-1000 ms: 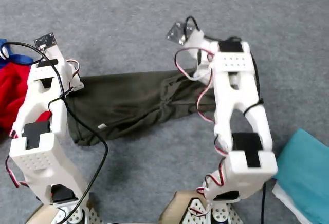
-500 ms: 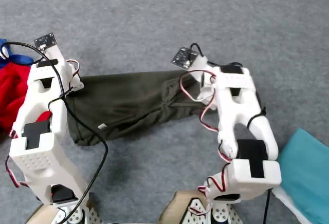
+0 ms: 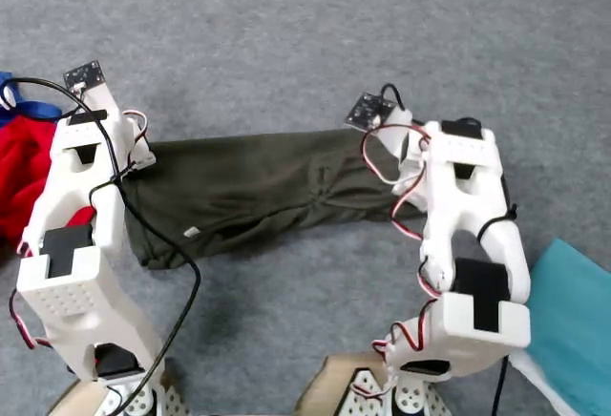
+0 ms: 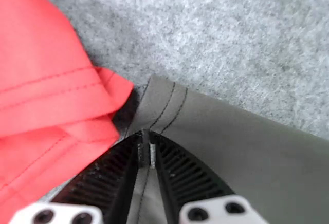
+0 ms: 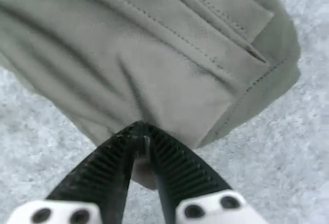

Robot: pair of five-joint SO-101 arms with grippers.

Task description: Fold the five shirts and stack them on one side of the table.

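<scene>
An olive green shirt [image 3: 248, 182] lies stretched across the middle of the grey table [image 3: 286, 44], held at both ends. My left gripper [image 4: 145, 149] is shut on the shirt's hemmed left corner [image 4: 169, 106], right beside a red shirt [image 4: 46, 80]. My right gripper [image 5: 140, 143] is shut on a bunched fold of the olive shirt [image 5: 154, 54] at its right end. In the high view the left arm [image 3: 81, 177] stands at the shirt's left end and the right arm [image 3: 458, 206] at its right end.
A crumpled red shirt [image 3: 24, 173] with a bit of blue cloth [image 3: 19, 101] behind it lies at the table's left edge. A folded teal shirt [image 3: 573, 311] rests on something white at the front right. Grey table stretches behind the olive shirt.
My right gripper has moved to the right with the olive shirt's end in it, pulling the shirt longer and flatter. The left arm has kept still.
</scene>
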